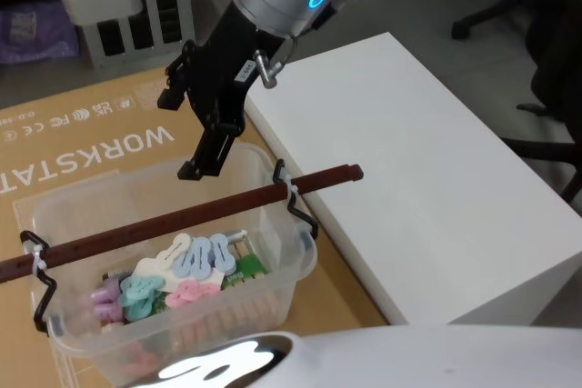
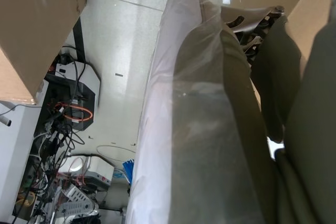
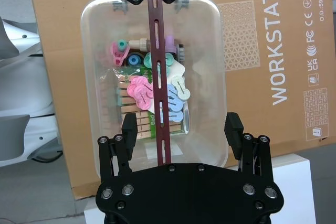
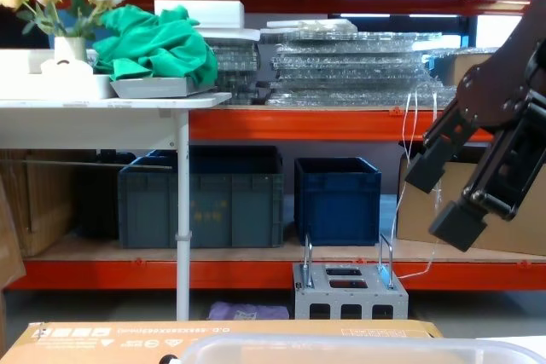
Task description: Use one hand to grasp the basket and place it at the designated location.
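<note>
Right gripper (image 1: 189, 129) hangs over far rim of basket (image 1: 307, 256), jaws spread wide, gripping nothing, touching nothing. Right wrist view: fingers (image 3: 129, 127) either side of reddish-brown bar handle (image 3: 157, 51), above it. Basket on cardboard box (image 1: 82, 147), just beside white table (image 1: 427, 161); pastel clips (image 1: 195, 261) inside. Head view shows gap between claw and handle. Chest view shows claw side-on; pale strip at bottom edge probably basket rim.

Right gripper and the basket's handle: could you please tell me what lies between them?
In the head view the stretch is bare: the right gripper hovers with open jaws above the handle of the basket, nothing between them.
</note>
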You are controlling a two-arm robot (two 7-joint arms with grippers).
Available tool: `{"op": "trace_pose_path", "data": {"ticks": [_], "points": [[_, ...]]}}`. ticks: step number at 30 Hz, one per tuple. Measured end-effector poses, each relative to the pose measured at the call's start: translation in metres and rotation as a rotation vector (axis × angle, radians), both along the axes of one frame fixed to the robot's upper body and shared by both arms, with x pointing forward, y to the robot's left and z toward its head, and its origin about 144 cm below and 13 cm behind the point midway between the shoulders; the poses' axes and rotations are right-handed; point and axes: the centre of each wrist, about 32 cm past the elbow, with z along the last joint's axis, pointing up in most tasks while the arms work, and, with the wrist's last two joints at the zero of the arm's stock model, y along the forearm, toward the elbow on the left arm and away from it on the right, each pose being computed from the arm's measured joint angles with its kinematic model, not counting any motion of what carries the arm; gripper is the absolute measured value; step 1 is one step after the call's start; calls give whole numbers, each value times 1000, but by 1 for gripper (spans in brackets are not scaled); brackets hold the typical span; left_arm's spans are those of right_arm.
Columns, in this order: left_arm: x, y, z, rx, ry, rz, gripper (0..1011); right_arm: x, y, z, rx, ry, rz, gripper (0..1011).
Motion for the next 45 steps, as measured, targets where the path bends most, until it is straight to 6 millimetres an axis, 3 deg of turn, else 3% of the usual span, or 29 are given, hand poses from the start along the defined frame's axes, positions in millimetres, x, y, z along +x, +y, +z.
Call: {"op": "trace_pose_path", "data": {"ticks": [9, 45], "points": [[0, 0, 0, 0, 0, 0, 0, 0, 6, -5, -8, 8, 4, 1001], [0, 0, 0, 0, 0, 0, 0, 8, 61, -73, -194, 27, -2, 1001]]}}
